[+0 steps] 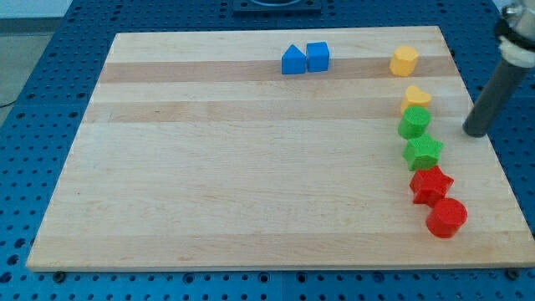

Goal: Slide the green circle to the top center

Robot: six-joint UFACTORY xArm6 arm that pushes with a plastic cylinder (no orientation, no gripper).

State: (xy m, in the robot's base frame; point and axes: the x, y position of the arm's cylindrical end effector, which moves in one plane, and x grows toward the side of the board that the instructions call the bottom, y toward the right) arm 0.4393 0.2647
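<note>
The green circle [414,123] lies near the view's right edge of the wooden board [209,167], just below a yellow heart-like block [417,96] and above a green star [424,152]. My tip [475,131] is to the right of the green circle, about a block's width apart from it, not touching any block.
A red star [431,185] and a red circle [446,218] continue the column downward. A yellow hexagon [404,61] sits at the top right. A blue house-shaped block [293,60] and a blue cube [318,57] sit together at the top centre.
</note>
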